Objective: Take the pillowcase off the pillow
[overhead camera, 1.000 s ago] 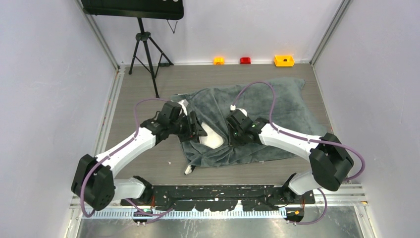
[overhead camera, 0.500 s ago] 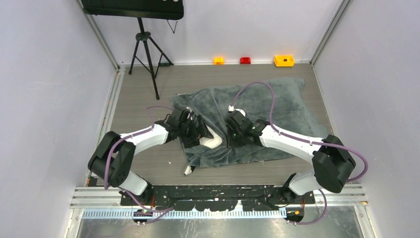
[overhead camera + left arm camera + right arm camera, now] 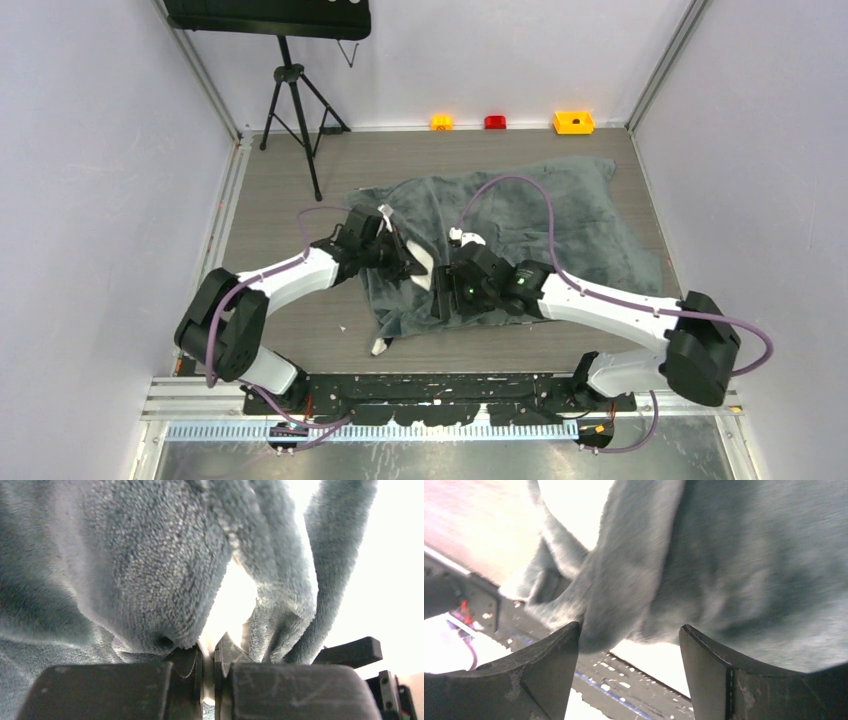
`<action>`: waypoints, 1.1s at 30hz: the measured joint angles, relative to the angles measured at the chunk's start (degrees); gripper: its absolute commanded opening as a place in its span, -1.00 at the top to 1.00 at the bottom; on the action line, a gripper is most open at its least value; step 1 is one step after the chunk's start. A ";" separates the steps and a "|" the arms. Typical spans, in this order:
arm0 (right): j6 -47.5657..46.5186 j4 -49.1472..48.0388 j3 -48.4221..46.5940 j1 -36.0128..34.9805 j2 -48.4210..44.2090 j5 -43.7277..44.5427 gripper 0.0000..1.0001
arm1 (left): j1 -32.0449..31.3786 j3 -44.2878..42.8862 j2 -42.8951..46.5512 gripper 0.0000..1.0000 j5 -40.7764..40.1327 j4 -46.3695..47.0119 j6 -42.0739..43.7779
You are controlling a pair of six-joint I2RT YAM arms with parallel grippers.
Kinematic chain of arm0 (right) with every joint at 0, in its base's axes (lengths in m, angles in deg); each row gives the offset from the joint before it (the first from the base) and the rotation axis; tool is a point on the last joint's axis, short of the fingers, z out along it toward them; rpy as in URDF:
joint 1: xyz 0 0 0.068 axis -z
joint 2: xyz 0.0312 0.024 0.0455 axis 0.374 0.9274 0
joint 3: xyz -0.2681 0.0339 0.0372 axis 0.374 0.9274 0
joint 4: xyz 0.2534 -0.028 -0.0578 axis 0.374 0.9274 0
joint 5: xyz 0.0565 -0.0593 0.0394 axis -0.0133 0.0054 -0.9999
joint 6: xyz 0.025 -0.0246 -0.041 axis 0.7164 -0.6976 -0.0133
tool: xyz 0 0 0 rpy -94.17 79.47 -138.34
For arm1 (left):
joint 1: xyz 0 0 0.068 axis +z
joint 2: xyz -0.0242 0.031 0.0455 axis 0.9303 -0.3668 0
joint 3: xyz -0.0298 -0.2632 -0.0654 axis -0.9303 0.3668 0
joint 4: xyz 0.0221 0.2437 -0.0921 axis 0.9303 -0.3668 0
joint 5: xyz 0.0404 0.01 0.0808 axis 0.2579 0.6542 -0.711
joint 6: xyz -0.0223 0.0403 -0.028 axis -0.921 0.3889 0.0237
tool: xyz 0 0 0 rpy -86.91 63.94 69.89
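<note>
The dark grey plush pillowcase [image 3: 530, 215] lies spread over the middle of the table. Only a small white patch of the pillow [image 3: 422, 267] shows at its left opening. My left gripper [image 3: 408, 262] is at that opening, its jaws shut on a thin pale edge of the pillow [image 3: 235, 605]. Grey pillowcase folds [image 3: 145, 565] bulge on either side of the left gripper [image 3: 210, 652]. My right gripper [image 3: 443, 300] is over the pillowcase's near-left part. In the right wrist view that gripper [image 3: 629, 655] stands open, with blurred grey pillowcase [image 3: 724, 565] hanging just beyond its fingertips and nothing pinched.
A black tripod [image 3: 291, 110] stands at the back left. Small orange [image 3: 441, 122], red [image 3: 495, 122] and yellow [image 3: 573, 122] bins line the far wall. A small black-and-white scrap [image 3: 382, 343] pokes out at the pillowcase's near edge. Walls close in both sides.
My left gripper opened wide, then shut on the pillow's edge. My right gripper let go of the pillowcase and moved left and nearer. Less of the white pillow shows now.
</note>
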 measured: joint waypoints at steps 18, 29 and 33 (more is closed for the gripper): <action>3.91 -0.92 -4.96 -7.65 -0.37 14.03 0.50 | -1.11 -5.73 9.11 1.00 -2.29 -8.61 -0.85; 7.74 -4.15 2.05 -7.63 -1.60 16.70 0.92 | -0.52 -13.62 9.49 1.00 -3.89 -17.25 1.01; 9.73 -5.42 6.60 -7.17 -5.46 17.03 0.99 | 0.52 -19.02 7.13 1.00 -2.93 -21.29 2.34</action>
